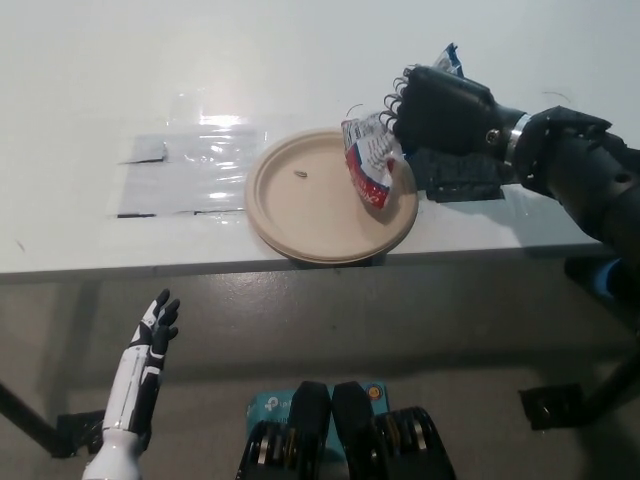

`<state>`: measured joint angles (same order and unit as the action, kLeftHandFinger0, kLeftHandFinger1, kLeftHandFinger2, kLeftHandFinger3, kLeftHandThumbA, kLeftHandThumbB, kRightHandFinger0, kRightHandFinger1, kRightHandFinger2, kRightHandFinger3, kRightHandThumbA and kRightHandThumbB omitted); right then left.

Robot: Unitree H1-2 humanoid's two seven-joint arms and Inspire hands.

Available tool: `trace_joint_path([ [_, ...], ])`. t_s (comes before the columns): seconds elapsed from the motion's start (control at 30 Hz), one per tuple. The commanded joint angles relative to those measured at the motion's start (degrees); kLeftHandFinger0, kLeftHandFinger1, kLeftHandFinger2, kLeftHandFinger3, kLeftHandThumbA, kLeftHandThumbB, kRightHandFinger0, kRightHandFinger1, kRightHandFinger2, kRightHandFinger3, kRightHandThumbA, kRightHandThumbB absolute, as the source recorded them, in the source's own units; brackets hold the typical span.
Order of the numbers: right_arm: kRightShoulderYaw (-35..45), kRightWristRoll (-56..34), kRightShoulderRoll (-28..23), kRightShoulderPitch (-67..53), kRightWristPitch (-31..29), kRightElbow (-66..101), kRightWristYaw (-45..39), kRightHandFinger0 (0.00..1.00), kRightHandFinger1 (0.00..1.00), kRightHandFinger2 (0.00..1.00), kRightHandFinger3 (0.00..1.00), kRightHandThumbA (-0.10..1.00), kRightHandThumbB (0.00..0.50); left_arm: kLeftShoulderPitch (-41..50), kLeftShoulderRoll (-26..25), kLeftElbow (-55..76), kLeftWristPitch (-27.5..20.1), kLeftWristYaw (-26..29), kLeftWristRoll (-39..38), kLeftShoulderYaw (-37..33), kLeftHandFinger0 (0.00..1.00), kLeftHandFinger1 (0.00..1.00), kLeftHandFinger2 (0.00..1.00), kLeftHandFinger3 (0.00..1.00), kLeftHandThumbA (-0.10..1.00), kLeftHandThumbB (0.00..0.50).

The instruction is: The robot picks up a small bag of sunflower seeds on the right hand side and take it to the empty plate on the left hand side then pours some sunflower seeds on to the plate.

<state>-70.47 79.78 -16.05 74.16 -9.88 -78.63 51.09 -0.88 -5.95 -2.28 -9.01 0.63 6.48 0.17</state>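
The black right hand [443, 108] gripped one crinkled red, white and blue seed bag [372, 160], tilted over the right rim of one round tan paper plate [330, 195]. One dark seed [300, 175] lay on the plate's left half. The plate sat at the white table [200, 70]'s near edge, beside a clear plastic sheet [190, 170]. The white left hand [157, 328] was held open in front of the table edge.
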Motion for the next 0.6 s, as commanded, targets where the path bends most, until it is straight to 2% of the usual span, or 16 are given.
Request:
trace_joint_path([
  [0.0,-0.4,0.4,-0.8,5.1,0.7,1.0,2.0,0.0,0.0,0.21,0.22,-0.08,0.34,0.5,-0.4,2.2,-0.3,-0.3,-0.7,0.3,1.0,1.0,1.0,1.0,1.0,0.03],
  [0.03,-0.9,0.8,-0.7,5.1,0.6,1.2,2.0,0.0,0.0,0.21,0.21,-0.08,0.343,0.7,-0.6,2.4,-0.2,-0.4,-0.6,0.4,1.0,1.0,1.0,1.0,1.0,0.029],
  [0.07,-1.3,1.2,-0.2,4.8,0.1,1.8,1.5,0.0,0.0,0.22,0.15,-0.06,0.298,0.8,-0.8,2.7,0.0,-0.6,-0.3,0.2,1.0,1.0,1.0,1.0,1.0,0.016],
  [0.1,-1.3,0.8,-0.1,4.7,-1.2,2.2,1.5,0.0,0.0,0.25,0.09,-0.1,0.262,0.7,-0.9,2.9,0.1,-0.5,0.1,0.1,1.0,1.0,1.0,1.0,1.0,0.001],
  [0.17,-1.7,1.2,-0.5,5.5,-0.6,2.1,1.1,0.0,0.0,0.32,0.08,-0.1,0.278,0.2,-0.8,2.6,-0.1,-0.7,-0.3,0.0,1.0,1.0,1.0,1.0,1.0,0.0],
  [0.2,-1.7,1.2,-0.4,6.0,-0.4,1.8,0.8,0.0,0.01,0.34,0.13,-0.1,0.292,0.2,-0.7,2.4,-0.3,-0.6,-0.5,0.1,1.0,1.0,1.0,1.0,1.0,0.0],
  [0.23,-2.1,1.4,-0.3,6.6,-0.8,1.6,0.8,0.0,0.0,0.28,0.19,-0.09,0.309,0.3,-0.6,2.6,-0.2,-0.4,-0.7,0.3,1.0,1.0,1.0,1.0,1.0,0.023],
  [0.27,-2.9,2.0,-0.2,7.4,-1.3,1.7,1.2,0.0,0.0,0.19,0.18,-0.06,0.327,0.6,-0.6,2.9,0.0,-0.4,-0.8,0.5,1.0,1.0,1.0,1.0,1.0,0.03],
  [0.33,-3.3,2.2,-0.2,8.1,-1.0,2.0,2.9,0.0,0.0,0.12,0.21,-0.04,0.34,0.3,-0.7,3.0,-0.1,-0.3,-0.3,0.3,1.0,1.0,1.0,1.0,1.0,0.028],
  [0.4,-2.3,0.9,-0.2,7.9,-1.1,2.0,1.3,0.0,0.0,0.16,0.25,-0.1,0.307,0.4,-0.8,3.1,-0.1,-0.4,-0.1,0.1,1.0,1.0,1.0,1.0,1.0,0.015],
  [0.43,-1.8,0.4,-0.2,7.7,-1.1,1.9,1.3,0.0,0.0,0.16,0.22,-0.1,0.306,0.4,-0.7,3.1,-0.3,-0.4,-0.4,0.2,1.0,1.0,1.0,1.0,1.0,0.006],
  [0.47,-0.5,-0.9,-0.1,7.2,-0.2,1.5,1.9,0.0,0.0,0.15,0.19,-0.1,0.306,0.4,-0.5,3.0,-0.6,-0.4,-0.8,0.3,1.0,1.0,1.0,1.0,1.0,0.003],
  [0.53,3.4,-4.1,0.1,4.9,2.1,0.7,2.1,0.0,0.0,0.14,0.27,-0.1,0.333,0.6,-0.5,2.8,-1.0,-0.5,-1.2,0.3,1.0,1.0,1.0,1.0,1.0,0.01],
  [0.57,4.4,-4.8,0.1,4.4,1.9,0.6,1.7,0.0,0.0,0.14,0.28,-0.1,0.334,0.6,-0.5,2.9,-0.9,-0.5,-1.3,0.4,1.0,1.0,1.0,1.0,1.0,0.01],
])
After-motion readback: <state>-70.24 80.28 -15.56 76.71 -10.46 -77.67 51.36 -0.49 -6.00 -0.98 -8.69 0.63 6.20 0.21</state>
